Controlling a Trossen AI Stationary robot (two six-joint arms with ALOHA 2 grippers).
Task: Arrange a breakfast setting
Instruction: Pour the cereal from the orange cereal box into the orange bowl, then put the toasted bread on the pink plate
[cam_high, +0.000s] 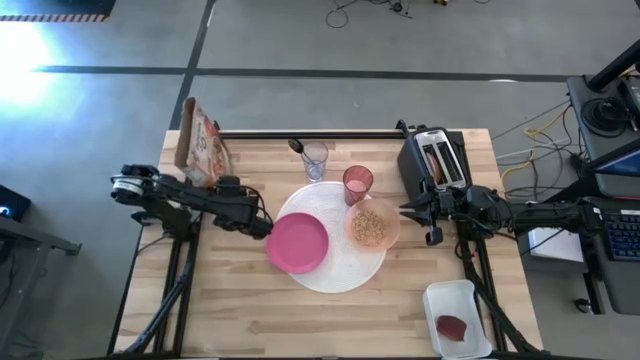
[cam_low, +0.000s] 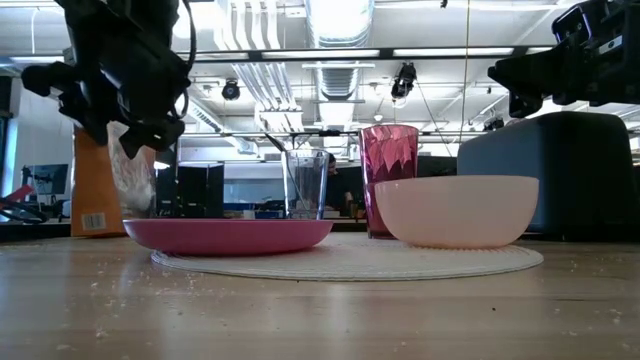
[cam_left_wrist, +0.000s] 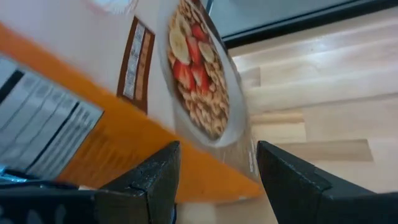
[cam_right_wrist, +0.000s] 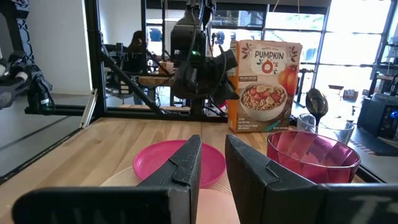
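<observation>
Two dark arms reach in low over the pale wooden table (cam_high: 250, 320) from opposite sides. The left gripper (cam_high: 262, 226) hangs above the left edge of the magenta plate (cam_high: 297, 243), its fingers (cam_left_wrist: 149, 180) partly open and holding nothing; its wrist camera looks past them at the orange cereal box (cam_high: 200, 143), which stands at the table's far left corner. The right gripper (cam_high: 416, 209) sits just right of the peach bowl (cam_high: 372, 224) of cereal, its fingers (cam_right_wrist: 186, 165) drawn close with a narrow gap, empty and touching nothing.

The plate and bowl rest on the large white round mat (cam_high: 340, 270), plate on its left part, bowl on its right. The translucent pink cup (cam_high: 357, 184) stands at the mat's far edge, beside the bowl. The small clear glass (cam_high: 315, 159) stands just beyond the mat, with the spoon (cam_high: 297, 147) standing in it; its handle colour cannot be made out.

In the low view the left arm's body covers much of the cereal box. A black toaster with a silver top (cam_high: 434, 158) sits at the far right, and a white tray (cam_high: 457, 318) holding a dark red item sits at the near right, cut off by the frame.
</observation>
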